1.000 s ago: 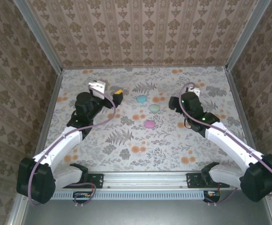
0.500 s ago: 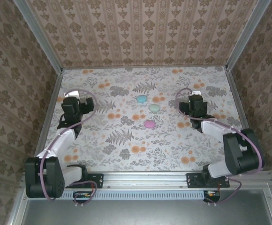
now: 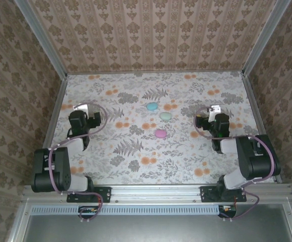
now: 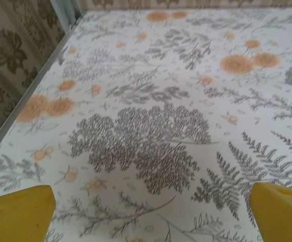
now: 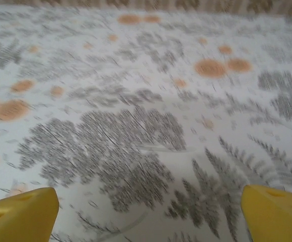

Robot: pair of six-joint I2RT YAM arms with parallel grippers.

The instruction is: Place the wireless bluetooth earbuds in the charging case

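While folded low beside the left edge of the table point(image 3: 136, 164), points toward the far edge and touches nothing: so much for the left arm point(image 3: 78, 128). Left jaws spread wide and gripping nothing, with a yellow fingertip point(image 4: 17, 214) in each bottom corner of the left wrist view and only bare printed table between the two. Beyond them, grey ferns, one big grey leaf cluster and orange flower blotches, running up to the metal rail point(image 4: 65, 11) at the far left corner. Much the same for the right arm point(image 3: 221, 131), folded low near the right edge. Right jaws likewise wide open and gripping nothing, a yellow fingertip point(image 5: 20, 214) at each bottom corner of the right wrist view, blurred fern and flower print between them. Near the middle of the table, somewhat closer to the far edge than to the near one, three egg-shaped cases in a loose cluster: blue case point(image 3: 151, 107) farthest back, green case point(image 3: 165, 116) just beside it toward the right and a little nearer, pink case point(image 3: 160, 133) nearest and slightly apart from the other two. Cannot tell open from shut on any of them at this range. Earbuds too small to pick out from above, so cannot tell on the table or inside a case. Both arms well apart from the cluster.
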